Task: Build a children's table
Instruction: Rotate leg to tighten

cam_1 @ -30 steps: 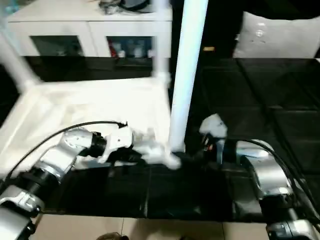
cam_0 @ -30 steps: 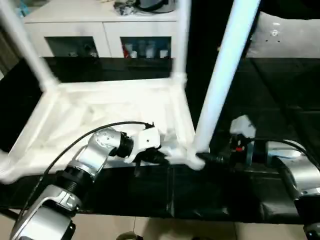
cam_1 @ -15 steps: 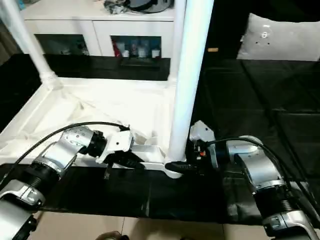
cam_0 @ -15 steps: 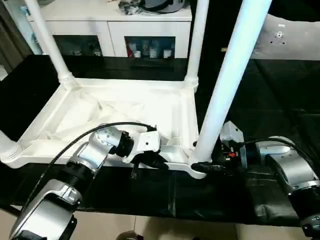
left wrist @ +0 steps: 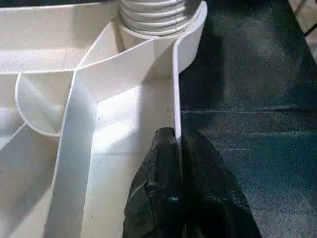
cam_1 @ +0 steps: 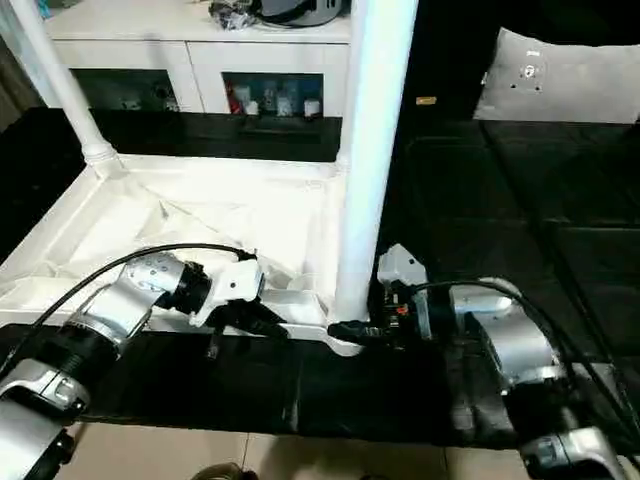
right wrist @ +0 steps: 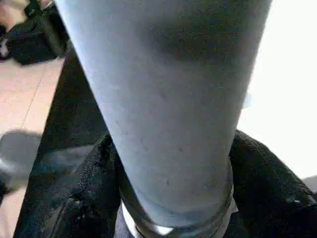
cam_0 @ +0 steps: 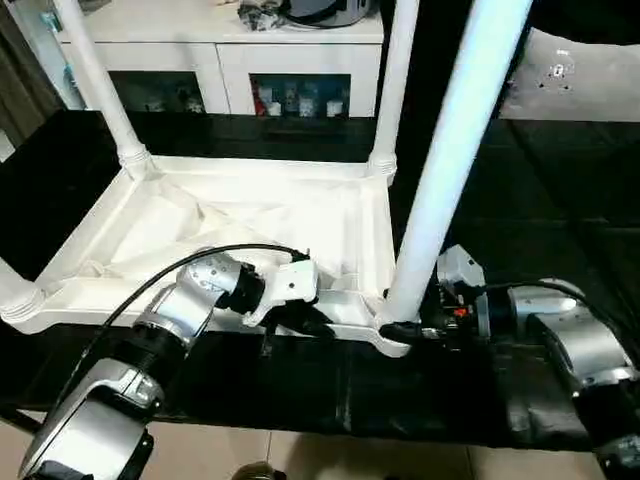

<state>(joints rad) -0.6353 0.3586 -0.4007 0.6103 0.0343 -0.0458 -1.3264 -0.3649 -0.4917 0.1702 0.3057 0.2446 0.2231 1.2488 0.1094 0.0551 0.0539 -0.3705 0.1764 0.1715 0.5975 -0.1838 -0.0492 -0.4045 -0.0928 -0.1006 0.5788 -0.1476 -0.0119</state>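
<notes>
At near right corner, my right gripper (cam_1: 352,331) closing onto leg (cam_0: 440,190) base; left gripper (left wrist: 177,148) clamped on tabletop rim (left wrist: 175,99); leg ready for seating.

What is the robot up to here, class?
It is assembling a white children's table, lying upside down on the black work table. The left gripper pinches the tabletop's near rim wall. The right gripper has its fingers around the base of the near right leg, standing in its corner socket.
</notes>
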